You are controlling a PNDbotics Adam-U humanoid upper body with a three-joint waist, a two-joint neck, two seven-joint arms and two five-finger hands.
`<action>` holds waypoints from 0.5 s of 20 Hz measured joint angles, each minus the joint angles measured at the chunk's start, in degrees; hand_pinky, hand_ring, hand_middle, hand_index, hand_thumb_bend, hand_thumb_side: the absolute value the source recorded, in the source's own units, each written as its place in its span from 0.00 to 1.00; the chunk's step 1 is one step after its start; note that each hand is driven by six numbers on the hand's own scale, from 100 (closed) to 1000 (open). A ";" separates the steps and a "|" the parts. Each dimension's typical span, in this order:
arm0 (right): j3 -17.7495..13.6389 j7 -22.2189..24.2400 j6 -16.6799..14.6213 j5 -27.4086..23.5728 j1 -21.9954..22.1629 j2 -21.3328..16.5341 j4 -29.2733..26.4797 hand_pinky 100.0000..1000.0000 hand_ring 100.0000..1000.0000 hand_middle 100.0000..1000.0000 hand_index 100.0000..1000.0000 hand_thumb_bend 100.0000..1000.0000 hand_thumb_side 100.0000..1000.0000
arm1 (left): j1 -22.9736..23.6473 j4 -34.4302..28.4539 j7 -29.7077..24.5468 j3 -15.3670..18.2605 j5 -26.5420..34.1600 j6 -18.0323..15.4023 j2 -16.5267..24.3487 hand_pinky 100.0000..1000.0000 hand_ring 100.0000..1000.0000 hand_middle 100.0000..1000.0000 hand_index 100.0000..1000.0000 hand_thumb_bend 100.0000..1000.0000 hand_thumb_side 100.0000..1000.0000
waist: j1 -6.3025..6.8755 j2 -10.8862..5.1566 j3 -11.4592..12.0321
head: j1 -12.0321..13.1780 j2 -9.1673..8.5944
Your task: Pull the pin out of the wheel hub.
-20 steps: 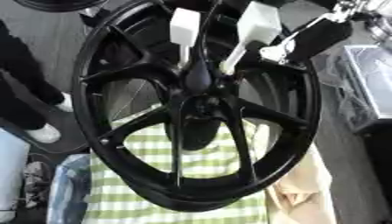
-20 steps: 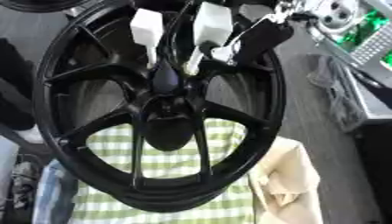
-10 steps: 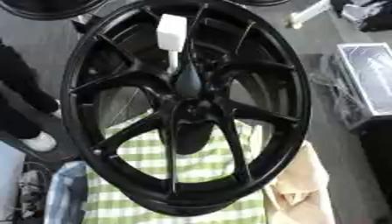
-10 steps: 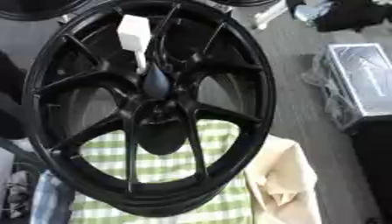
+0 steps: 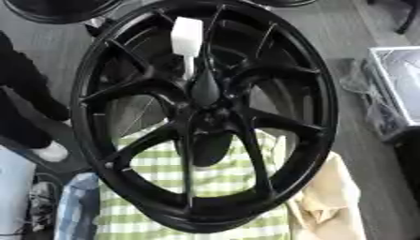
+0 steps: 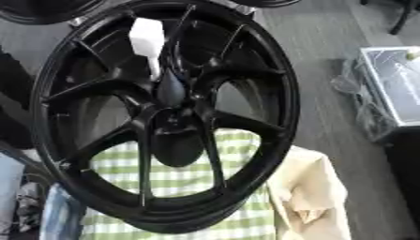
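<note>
Filling most of both views, a large black multi-spoke alloy wheel rim (image 5: 205, 117) stands tilted over a green-and-white checked cloth (image 5: 221, 173), which shows through the gaps between its lower spokes. The cloth runs under the rim's lower edge toward the bottom of the view. At the centre of the spokes sits the dark rounded wheel hub (image 5: 205, 91). A white pin (image 5: 186, 40), with a blocky rectangular head and a thin shaft, rises from the hub toward the rim's upper edge; the shaft's lower end meets the top of the hub, so the pin is still seated. Nothing touches it.

Neither robot hand shows in either view, so whether their fingers are straight or curled cannot be told.

A crumpled beige cloth (image 6: 308, 192) lies just beside the rim's lower right edge, partly over the checked cloth. On the grey floor (image 5: 353, 37) to the right stands a box-like object with a pale, glossy top (image 6: 393, 89), well apart from the rim. Part of another black wheel (image 5: 57, 9) shows at the upper left corner.
</note>
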 measured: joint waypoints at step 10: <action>-2.26 -2.32 0.22 -0.14 0.23 5.12 3.11 0.92 0.83 0.75 0.86 0.11 0.00 | 0.00 0.00 0.07 0.01 -0.03 0.02 -0.04 0.79 0.69 0.70 0.74 0.18 0.71 | 0.04 -0.16 0.22 | 0.50 0.01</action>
